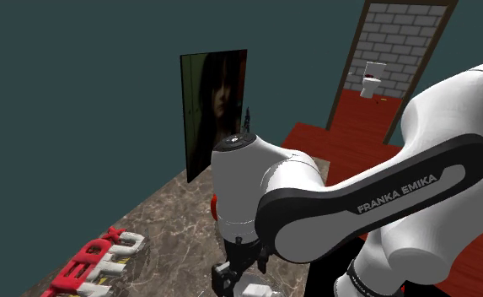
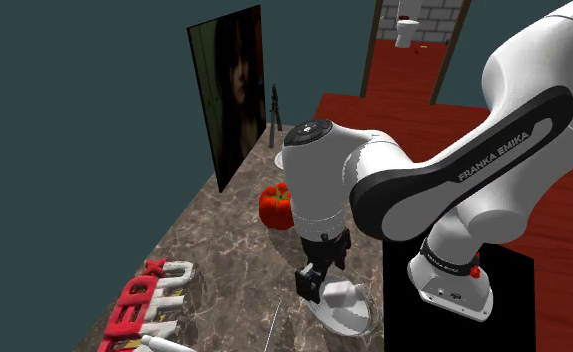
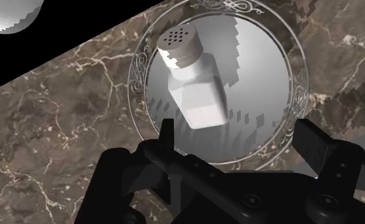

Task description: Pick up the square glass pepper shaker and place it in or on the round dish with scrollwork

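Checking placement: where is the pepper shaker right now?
In the wrist view, the white square pepper shaker sits inside the round scroll-rimmed dish on the brown marbled counter, ahead of the open jaws.

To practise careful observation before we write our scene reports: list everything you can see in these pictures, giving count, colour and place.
Shaker: one, white with a holed cap, lying in the dish.
Dish: one, grey with a scrollwork rim, on the counter under the gripper.
Counter: one, brown marbled.
Pumpkin-shaped thing: one, red, on the counter behind the arm.
Rack: one, red and white, at the second exterior view's lower left.
Picture: one, dark portrait, against the teal wall.
Toilet: one, white, through the doorway.
Floor: red.
Stand: one, black.
Arm: one, white with dark joints.
Gripper: one, black, open above the dish, not touching the shaker.
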